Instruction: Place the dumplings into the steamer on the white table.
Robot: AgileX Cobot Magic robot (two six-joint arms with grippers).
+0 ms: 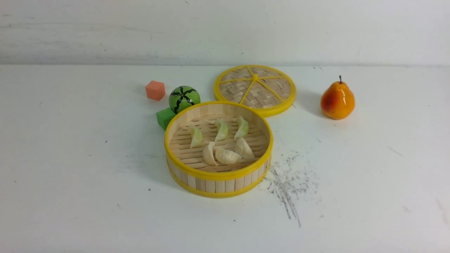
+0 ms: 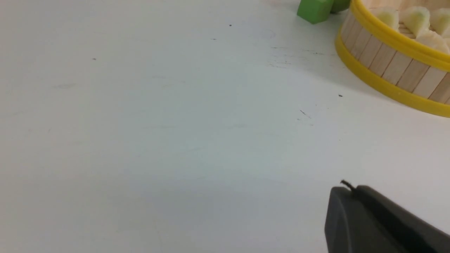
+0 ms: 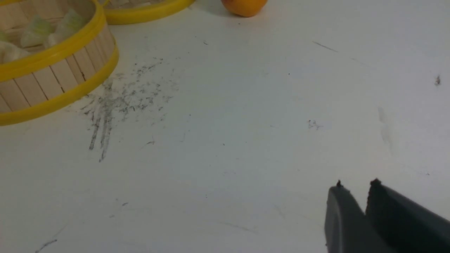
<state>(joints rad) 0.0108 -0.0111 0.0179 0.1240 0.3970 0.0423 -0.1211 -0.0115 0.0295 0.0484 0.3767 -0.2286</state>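
The steamer stands mid-table on the white table. Inside it lie three pale green dumplings in a far row and three cream-white dumplings in a near cluster. No arm or gripper shows in the front view. In the left wrist view my left gripper is shut and empty over bare table, off to one side of the steamer. In the right wrist view my right gripper is slightly open and empty, away from the steamer.
The flat woven lid lies just behind the steamer. An orange pear stands at the right. A toy watermelon ball, a green cube and an orange cube sit behind-left. Grey scratch marks lie right of the steamer.
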